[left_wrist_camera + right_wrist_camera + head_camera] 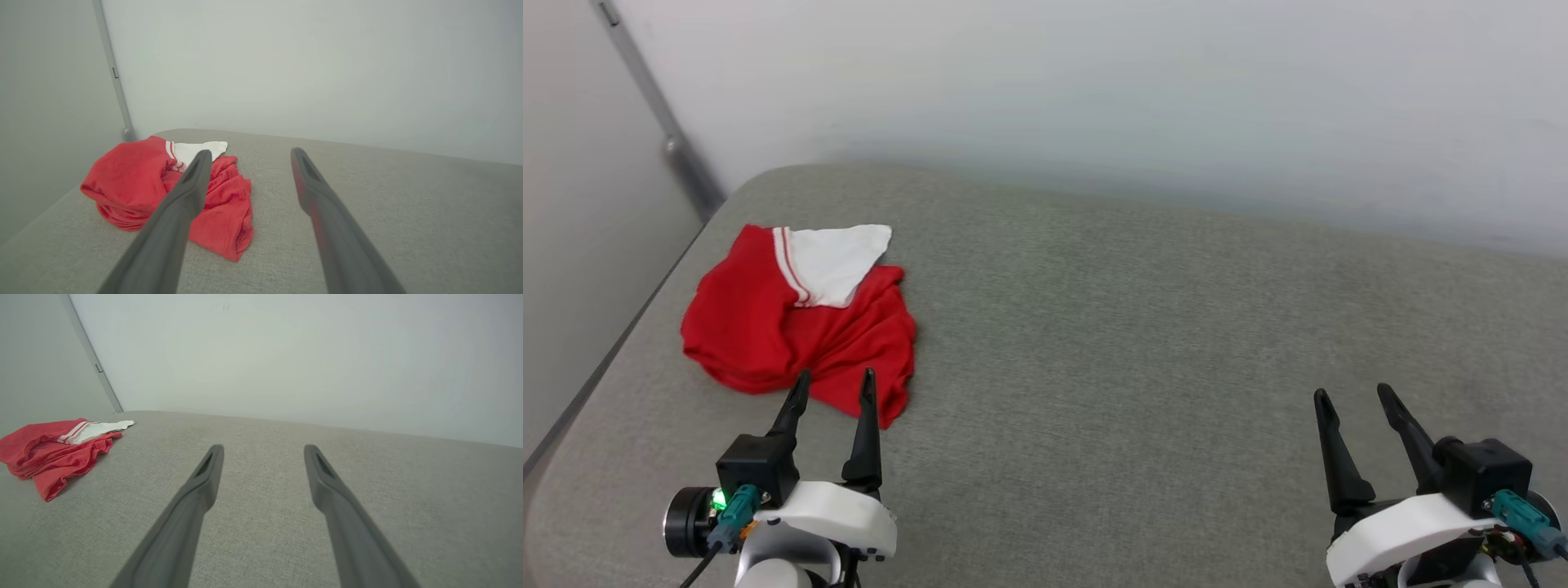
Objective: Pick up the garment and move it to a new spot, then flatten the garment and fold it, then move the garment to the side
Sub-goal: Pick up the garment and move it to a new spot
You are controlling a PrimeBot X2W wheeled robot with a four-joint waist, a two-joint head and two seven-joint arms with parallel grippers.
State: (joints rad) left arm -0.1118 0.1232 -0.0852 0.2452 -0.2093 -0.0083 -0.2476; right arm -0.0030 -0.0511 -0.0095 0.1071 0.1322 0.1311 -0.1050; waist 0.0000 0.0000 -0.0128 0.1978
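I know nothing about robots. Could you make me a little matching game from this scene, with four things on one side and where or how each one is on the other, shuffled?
Things:
1. garment
2. white sleeve
3. left gripper
4. right gripper

Places or states:
A. fingers spread, over bare grey cushion, far from the cloth
B. crumpled red heap at the cushion's far left
C. fingers spread, tips high above the cushion, still short of the heap
D. lying on top of the red heap

Pairs: 1-B, 2-D, 3-C, 4-A.
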